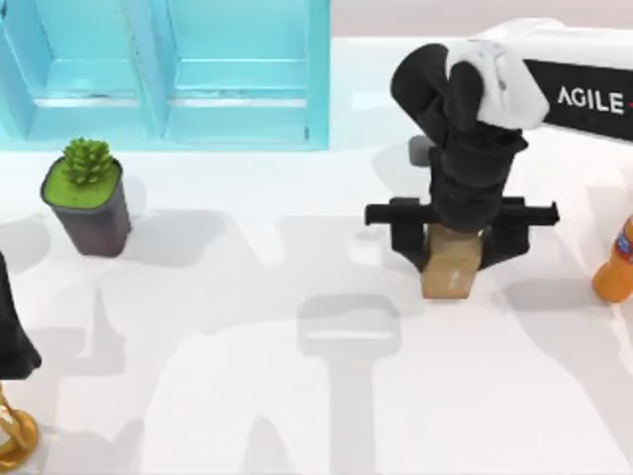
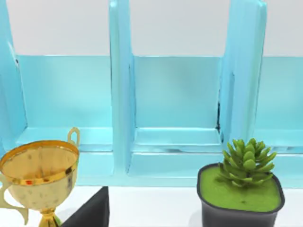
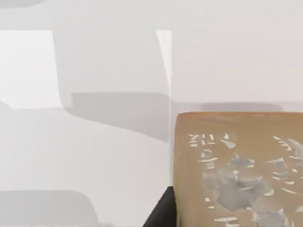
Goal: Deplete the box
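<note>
Tan-brown cardboard box (image 1: 450, 263) with a pale flecked mark on one face stands on the white table (image 1: 297, 396) right of centre, clamped between the fingers of the right gripper (image 1: 455, 259).

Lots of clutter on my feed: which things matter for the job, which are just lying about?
In the job:
box
right gripper, jaws around the box

Lying about:
potted plant
blue shelf
gold trophy
orange bottle
left arm, parked at the table's left edge
</note>
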Available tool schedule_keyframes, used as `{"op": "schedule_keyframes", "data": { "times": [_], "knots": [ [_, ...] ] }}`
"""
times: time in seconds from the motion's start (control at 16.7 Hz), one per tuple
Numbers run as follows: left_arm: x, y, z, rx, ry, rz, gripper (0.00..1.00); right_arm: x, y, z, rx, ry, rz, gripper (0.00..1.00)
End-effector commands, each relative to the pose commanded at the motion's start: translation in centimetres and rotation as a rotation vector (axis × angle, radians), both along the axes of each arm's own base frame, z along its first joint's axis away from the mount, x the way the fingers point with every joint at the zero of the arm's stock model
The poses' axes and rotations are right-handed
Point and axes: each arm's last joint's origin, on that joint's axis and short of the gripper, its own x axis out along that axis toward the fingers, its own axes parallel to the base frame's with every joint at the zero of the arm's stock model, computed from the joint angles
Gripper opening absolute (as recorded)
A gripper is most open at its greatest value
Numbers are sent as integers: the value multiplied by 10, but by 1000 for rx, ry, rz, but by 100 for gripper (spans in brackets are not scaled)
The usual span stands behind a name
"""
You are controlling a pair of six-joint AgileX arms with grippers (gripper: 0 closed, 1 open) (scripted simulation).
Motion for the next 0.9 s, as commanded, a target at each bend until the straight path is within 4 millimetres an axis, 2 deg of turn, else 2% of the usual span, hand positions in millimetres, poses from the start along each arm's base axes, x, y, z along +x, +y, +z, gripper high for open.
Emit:
{"op": "schedule_keyframes", "data": {
  "times": [0.6, 0.9],
  "knots": [
    [0, 0, 0, 0, 0, 0, 100, 0, 0, 0, 0, 0, 0, 98],
    [0, 0, 0, 0, 0, 0, 100, 0, 0, 0, 0, 0, 0, 100]
  ]
}}
